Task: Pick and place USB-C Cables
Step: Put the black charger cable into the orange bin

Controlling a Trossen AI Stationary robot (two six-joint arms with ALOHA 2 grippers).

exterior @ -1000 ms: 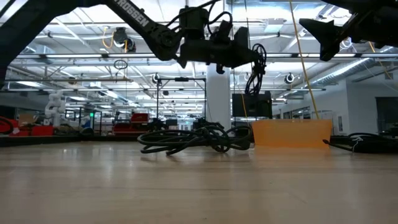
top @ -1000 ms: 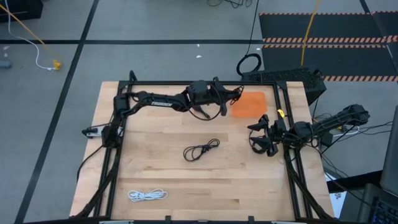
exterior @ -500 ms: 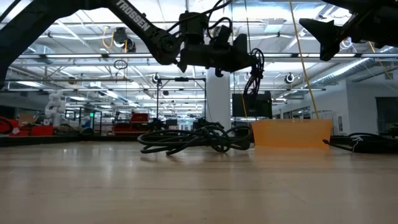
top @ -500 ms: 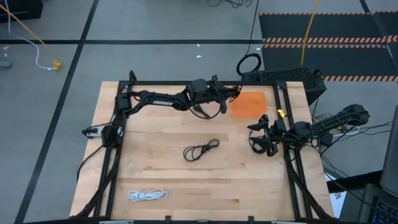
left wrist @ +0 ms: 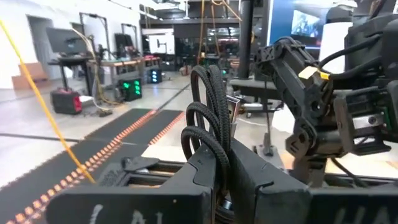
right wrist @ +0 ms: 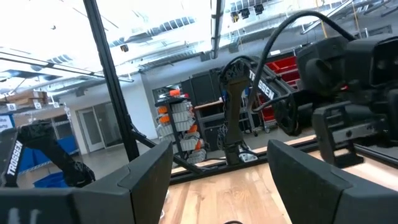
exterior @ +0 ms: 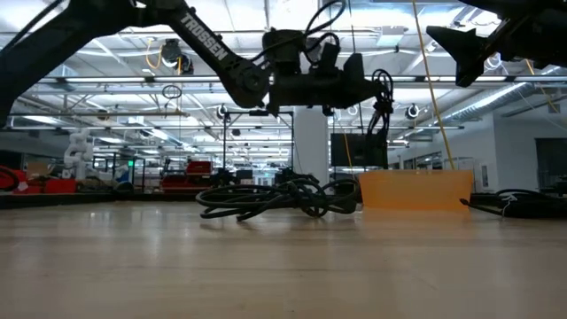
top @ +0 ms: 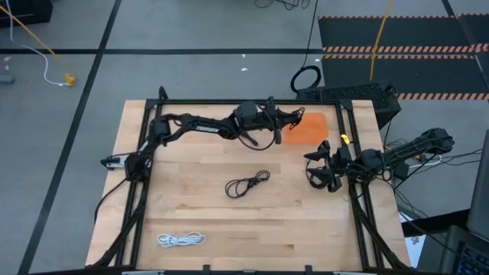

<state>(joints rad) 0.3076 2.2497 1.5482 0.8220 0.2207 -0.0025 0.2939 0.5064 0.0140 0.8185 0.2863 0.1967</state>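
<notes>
My left gripper [top: 290, 118] hovers high beside the orange bin [top: 307, 128], shut on a coiled black USB-C cable [left wrist: 208, 118]. In the low view this cable [exterior: 383, 96] hangs off the raised gripper [exterior: 359, 81]. A second black cable [top: 248, 184] lies coiled on the middle of the table and shows as a dark heap [exterior: 275, 197] in the low view. A white cable [top: 182, 240] lies near the near-left corner. My right gripper [top: 317, 169] waits open at the table's right side, holding nothing [right wrist: 217, 186]. My left gripper pinches the black cable's bunched loops [left wrist: 214, 158] between its two fingers [left wrist: 273, 186], which lie about level and point toward the table's right. Several strands are caught together. The coil is lifted clear of the table, with loops sticking out past the fingertips.
The orange bin [exterior: 415, 190] stands at the far right of the wooden table [top: 199, 214]. A black frame [top: 229, 101] runs along the table's edges. Dark cords [exterior: 523, 202] lie at the right edge. Bare wood stretches between the two lying cables.
My left gripper has carried the black cable toward the table's right, closing on the orange bin, still raised and still shut on it. The arm has stretched out further. The right arm and the cables on the table have kept still.
</notes>
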